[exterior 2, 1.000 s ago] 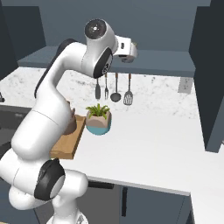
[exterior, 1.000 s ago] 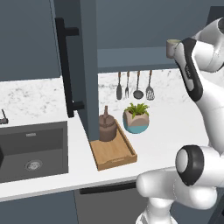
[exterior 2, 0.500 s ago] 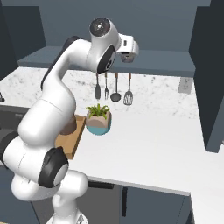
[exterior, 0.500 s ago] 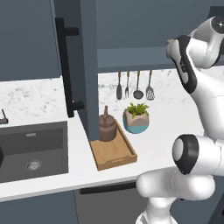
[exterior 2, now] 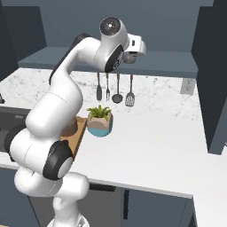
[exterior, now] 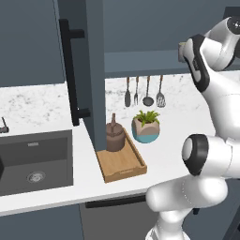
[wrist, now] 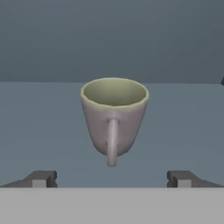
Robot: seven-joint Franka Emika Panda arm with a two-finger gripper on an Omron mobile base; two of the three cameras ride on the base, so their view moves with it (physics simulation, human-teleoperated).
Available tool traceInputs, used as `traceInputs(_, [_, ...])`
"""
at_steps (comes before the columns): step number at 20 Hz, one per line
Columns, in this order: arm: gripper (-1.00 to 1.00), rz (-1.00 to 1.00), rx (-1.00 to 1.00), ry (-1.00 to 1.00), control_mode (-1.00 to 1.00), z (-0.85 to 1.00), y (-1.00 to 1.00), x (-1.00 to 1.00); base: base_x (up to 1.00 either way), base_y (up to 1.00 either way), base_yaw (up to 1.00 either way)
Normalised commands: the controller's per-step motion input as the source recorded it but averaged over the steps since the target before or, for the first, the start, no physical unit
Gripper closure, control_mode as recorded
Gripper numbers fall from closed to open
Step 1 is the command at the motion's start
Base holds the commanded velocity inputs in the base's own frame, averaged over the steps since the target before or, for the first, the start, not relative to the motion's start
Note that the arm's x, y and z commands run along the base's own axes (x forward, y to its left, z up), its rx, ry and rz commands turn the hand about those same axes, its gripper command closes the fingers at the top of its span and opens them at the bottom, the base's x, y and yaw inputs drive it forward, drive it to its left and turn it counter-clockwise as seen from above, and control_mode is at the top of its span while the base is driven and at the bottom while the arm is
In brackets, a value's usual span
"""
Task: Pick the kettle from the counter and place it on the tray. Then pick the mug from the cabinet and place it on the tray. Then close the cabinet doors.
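The grey-green mug [wrist: 113,116] stands upright on the cabinet shelf [wrist: 39,131], its loop handle turned toward me. My gripper [wrist: 111,180] is open just short of it, one fingertip low on each side, touching nothing. In the right base view my hand [exterior 2: 135,45] reaches in over the shelf [exterior 2: 168,64]. The dark-brown kettle [exterior: 114,136] sits on the far end of the wooden tray [exterior: 125,165] on the counter [exterior: 42,101]. The left cabinet door [exterior: 95,70] is swung open, and so is the right door [exterior 2: 213,71].
A teal-and-tan plant pot [exterior: 146,127] stands right of the tray. Several utensils [exterior: 143,91] hang on the back wall. The dark sink [exterior: 33,164] lies at the left. The open left door's black bar handle [exterior: 71,75] juts out over the counter.
My arm's upper links have swung slightly and the hand has edged closer to the mug on the shelf. Kettle, tray and doors are where they were.
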Motion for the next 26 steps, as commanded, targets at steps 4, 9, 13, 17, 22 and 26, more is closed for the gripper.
traceInputs(4, [-1.0,0.0,0.0,0.0,-1.0,-0.09,0.0,0.19,0.0,0.0,0.0])
traceInputs(9, [-1.0,0.0,0.0,0.0,-1.0,-0.09,0.0,0.17,0.0,0.0,0.0])
traceInputs(13, [-1.0,0.0,0.0,0.0,-1.0,-0.01,0.0,0.08,0.0,0.0,0.0])
traceInputs(17, [-1.0,0.0,0.0,0.0,-1.0,-0.02,0.0,0.11,0.0,0.0,0.0])
traceInputs(22, [-1.0,0.0,0.0,0.0,-1.0,-0.01,0.0,0.14,0.0,0.0,0.0])
traceInputs(26, [-1.0,0.0,0.0,0.0,-1.0,-0.02,0.0,0.11,0.0,0.0,0.0])
